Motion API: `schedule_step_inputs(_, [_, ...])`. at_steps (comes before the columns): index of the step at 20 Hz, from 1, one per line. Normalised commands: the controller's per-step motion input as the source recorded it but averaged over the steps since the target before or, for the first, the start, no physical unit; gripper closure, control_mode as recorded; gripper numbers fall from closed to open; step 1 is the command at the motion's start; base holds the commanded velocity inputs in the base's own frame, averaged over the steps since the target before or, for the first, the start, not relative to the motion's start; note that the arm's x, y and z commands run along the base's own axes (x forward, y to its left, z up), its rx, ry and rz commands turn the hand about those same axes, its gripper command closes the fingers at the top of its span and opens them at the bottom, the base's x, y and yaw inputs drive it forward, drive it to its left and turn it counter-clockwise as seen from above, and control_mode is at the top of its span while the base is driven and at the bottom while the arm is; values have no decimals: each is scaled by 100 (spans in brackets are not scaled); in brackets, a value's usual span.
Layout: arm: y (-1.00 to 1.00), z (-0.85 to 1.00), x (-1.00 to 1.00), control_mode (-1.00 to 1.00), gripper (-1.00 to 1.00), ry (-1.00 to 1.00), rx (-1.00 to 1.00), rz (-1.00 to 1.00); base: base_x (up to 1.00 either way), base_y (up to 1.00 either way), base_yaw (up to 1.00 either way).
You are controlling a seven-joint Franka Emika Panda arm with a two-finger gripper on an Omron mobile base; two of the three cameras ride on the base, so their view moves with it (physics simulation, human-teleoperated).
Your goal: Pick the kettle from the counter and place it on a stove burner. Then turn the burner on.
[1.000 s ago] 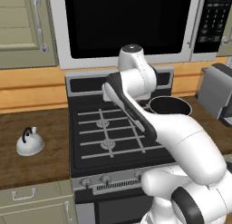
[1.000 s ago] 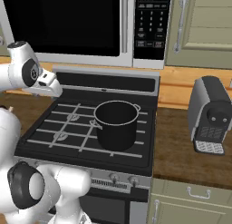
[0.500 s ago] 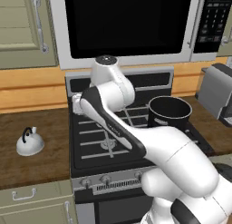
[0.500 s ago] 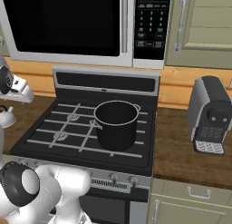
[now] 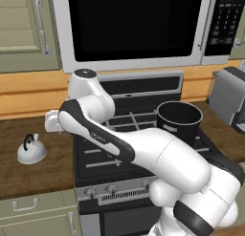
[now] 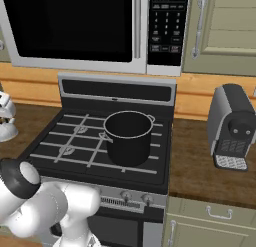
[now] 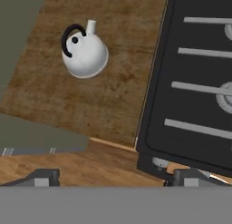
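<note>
So over that last second the arm swung hard to its left, off from above the stove and out over the counter [image 5: 28, 175] side. In the left base view the hand end had been sitting over the grates with the elbow near the pot, and by this frame the wrist was parked at the stove's left edge, pointing toward the kettle's patch of wood. Read that as the reach phase getting underway: nothing picked, nothing placed, burner untouched.

Starting closest in, the gripper [image 7: 115, 175] was spread wide with nothing between the tips, both dark fingertips [image 7: 43, 177] poking up at the bottom of the hand view. Just past them was the wooden floor, the counter's front edge and the corner of the black stovetop, then bare wood grain.

Further out, the kettle [image 7: 84, 50] sat upright on the counter, handle arched over the top, spout pointing away from the hand. It was well apart from the fingers, off toward the upper left of that view, so the hand wasn't lined up over it yet. My guess is it needed to travel further out and drop down before any squeeze.

Farthest along, the stove burner [image 7: 225, 97] rings showed under the pale grate bars, empty. The big black pot [image 5: 179, 121] occupied the right front spot, so a left burner looked like the easy target.
</note>
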Motion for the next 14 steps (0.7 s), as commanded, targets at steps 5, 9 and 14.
schedule_step_inputs(5, [81, -5, 0, -100, -100, 10, 0, 10, 0, 0, 0])
schedule_step_inputs(9, [43, 0, 9, -100, -100, 7, 0, 0, 0, 0, 0])
schedule_step_inputs(14, [14, -9, 1, -100, -100, 15, -6, 0, 0, 0, 0])
